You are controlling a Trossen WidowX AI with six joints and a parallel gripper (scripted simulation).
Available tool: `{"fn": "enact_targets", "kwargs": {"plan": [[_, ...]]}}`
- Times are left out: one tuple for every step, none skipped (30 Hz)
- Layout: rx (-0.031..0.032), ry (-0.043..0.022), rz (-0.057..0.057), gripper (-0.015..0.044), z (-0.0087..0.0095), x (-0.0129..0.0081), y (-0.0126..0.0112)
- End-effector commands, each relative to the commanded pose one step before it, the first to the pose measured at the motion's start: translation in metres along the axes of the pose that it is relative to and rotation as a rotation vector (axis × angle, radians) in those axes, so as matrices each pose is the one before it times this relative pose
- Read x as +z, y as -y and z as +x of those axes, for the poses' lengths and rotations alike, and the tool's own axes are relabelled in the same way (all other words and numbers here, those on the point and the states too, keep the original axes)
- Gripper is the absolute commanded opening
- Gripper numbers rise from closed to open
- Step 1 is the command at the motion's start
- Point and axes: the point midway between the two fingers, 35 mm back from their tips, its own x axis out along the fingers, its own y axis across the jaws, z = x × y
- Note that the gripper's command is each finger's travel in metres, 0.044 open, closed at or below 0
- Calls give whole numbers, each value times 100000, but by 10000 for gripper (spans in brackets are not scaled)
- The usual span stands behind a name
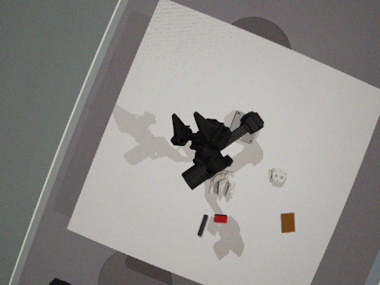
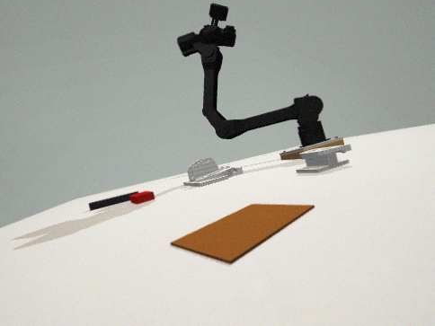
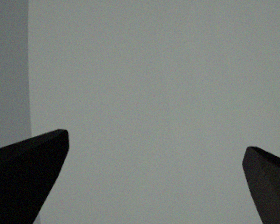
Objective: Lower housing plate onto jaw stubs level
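My gripper (image 1: 189, 125) is open and empty. It is raised high above the table in the exterior view (image 2: 186, 43). In the wrist view the two dark fingertips frame only grey background. A white base with two ribbed jaws on it (image 1: 222, 184) lies on the table just below the arm and also shows in the exterior view (image 2: 210, 171). A small white part with two dark holes (image 1: 278, 177) lies to its right, apart from it; it looks like the housing plate, and in the exterior view (image 2: 324, 158) it sits near the arm's base.
A flat brown plate (image 1: 287, 222) lies at the lower right and is also in the exterior view (image 2: 243, 231). A red block (image 1: 221, 218) and a dark bar (image 1: 202, 225) lie side by side below the jaws. The arm's base (image 1: 251, 122) stands on a grey mount.
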Motion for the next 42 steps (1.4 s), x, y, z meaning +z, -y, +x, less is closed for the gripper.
{"fn": "enact_targets", "kwargs": {"plan": [[0, 0, 0, 426, 0, 0, 0], [233, 29, 344, 440, 28, 29, -54], [700, 82, 1030, 440, 82, 86, -161], [1170, 122, 1713, 440, 136, 141, -270], [1417, 123, 2056, 440, 163, 166, -328], [1420, 227, 2156, 440, 178, 189, -355], [1431, 529, 2415, 440, 218, 253, -419], [1449, 501, 2406, 440, 217, 244, -425], [1461, 516, 2421, 440, 221, 244, -436], [1450, 736, 2547, 440, 245, 281, -479], [1473, 706, 2540, 440, 244, 270, -485], [1824, 699, 1168, 440, 276, 293, -566], [1841, 686, 1157, 440, 275, 288, -569], [1856, 673, 1146, 440, 274, 282, -571], [1872, 660, 1136, 440, 273, 277, -574], [1593, 592, 1648, 440, 237, 238, -498], [1594, 569, 1665, 440, 235, 229, -498], [1608, 548, 1658, 440, 234, 221, -501], [1556, 513, 1690, 440, 225, 206, -485], [1218, 422, 1889, 440, 181, 160, -388], [1228, 402, 1886, 440, 181, 153, -391], [1602, -321, 830, 440, 145, 92, -458], [2402, -497, 1224, 440, 213, 134, -686], [2579, -555, 1287, 440, 226, 139, -735], [2434, -140, 1973, 440, 254, 173, -714], [2411, -74, 2121, 440, 259, 171, -711], [2225, 64, 2254, 440, 255, 165, -664], [1817, 423, 2568, 440, 246, 168, -557], [1832, 379, 2563, 440, 245, 153, -561], [1844, 336, 2559, 440, 244, 139, -563], [1855, 293, 2555, 440, 243, 124, -566], [2081, 284, 2286, 440, 270, 136, -647], [2054, 235, 2240, 440, 265, 119, -638], [2064, 191, 2235, 440, 264, 104, -640], [2073, 146, 2231, 440, 263, 89, -642], [2080, 101, 2227, 440, 262, 74, -643], [2087, 57, 2223, 440, 261, 59, -644], [2092, 12, 2220, 440, 260, 44, -645], [2096, -33, 2217, 440, 259, 29, -645], [2100, -78, 2214, 440, 258, 15, -645], [2102, -124, 2211, 440, 257, 0, -645], [2048, -416, 2247, 440, 213, -37, -600]]}}
